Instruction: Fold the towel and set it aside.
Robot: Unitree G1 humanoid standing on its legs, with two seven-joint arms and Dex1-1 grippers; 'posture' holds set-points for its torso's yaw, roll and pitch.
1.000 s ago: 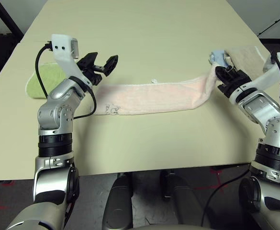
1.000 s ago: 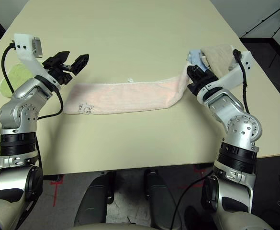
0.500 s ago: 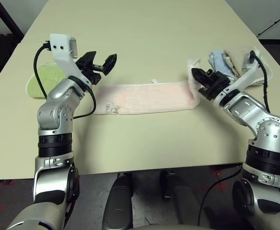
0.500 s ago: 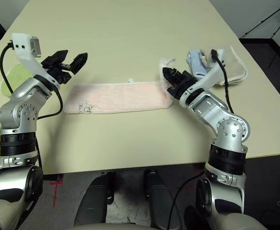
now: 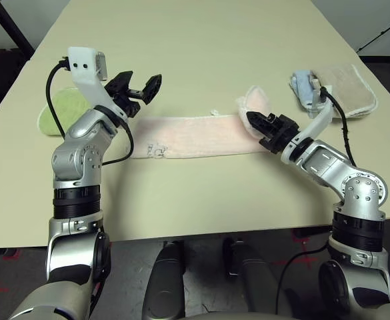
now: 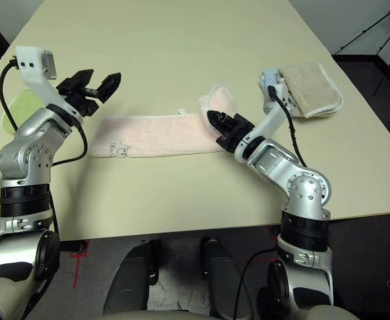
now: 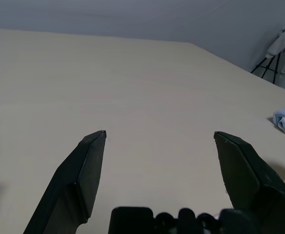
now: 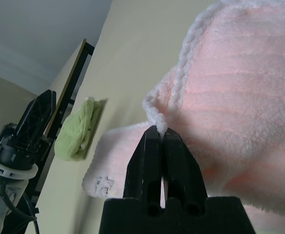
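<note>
Nearest, at centre right of the head views, the right end effector (image 5: 261, 125) pinches the white stitched edge of the towel (image 5: 195, 136), lifting that end in a hump over the strip lying across the middle of the bench (image 5: 201, 40). The left end effector (image 5: 140, 91), spread wide and holding nothing, hovers beyond the strip's logo end at upper left. To fold well, I judge the lifted edge should travel low and straight along the strip, landing square on the logo end. Farther back, upper right, lie blue and beige cloths (image 5: 335, 83); at left, a green cloth (image 5: 60, 110).
</note>
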